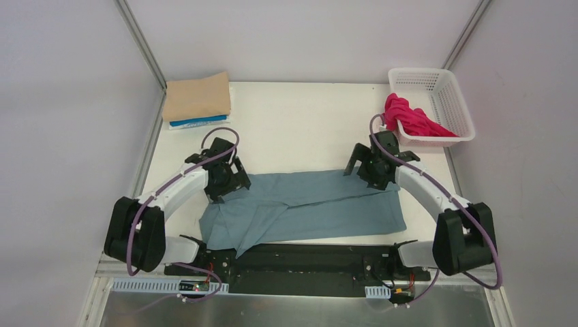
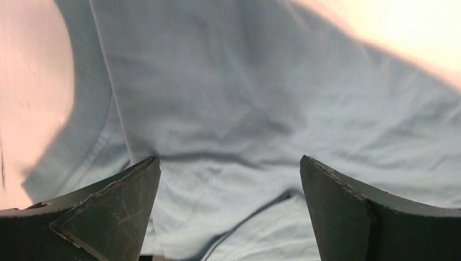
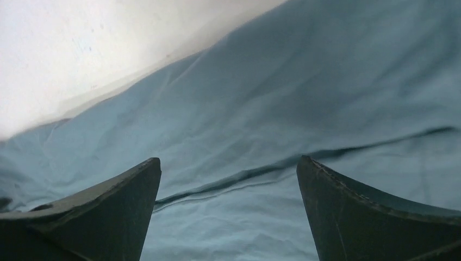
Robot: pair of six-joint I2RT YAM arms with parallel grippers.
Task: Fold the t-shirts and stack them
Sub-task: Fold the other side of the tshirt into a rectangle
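Teal-blue t-shirt (image 1: 307,211) lies spread lengthwise across the middle of the surface (image 1: 307,129), close to its near edge. Its far long side is turned over onto itself, and its near-left part is rumpled into a slanting flap. The left tool (image 1: 230,182) sits over the shirt's far-left end and the right tool (image 1: 370,174) over its far-right end. Both wrist views show the fingers spread wide with nothing held, only cloth and a fold line beneath them; whether the tips touch the cloth I cannot tell. A folded tan t-shirt (image 1: 198,97) rests on a bright blue t-shirt (image 1: 198,124) at the far-left corner. A magenta-red t-shirt (image 1: 409,117) hangs over the rim of the white lattice basket (image 1: 458,109) at the far-right corner. The fold looks about half made. The main risk is a pinch that catches only the top layer, or too many layers, so the turned-over edge peels open or drags the whole shirt. If the two ends are lifted unevenly the fold would skew, and the rumpled near-left flap would be trapped inside as a lump. A pull toward the near edge could slide cloth off the surface.
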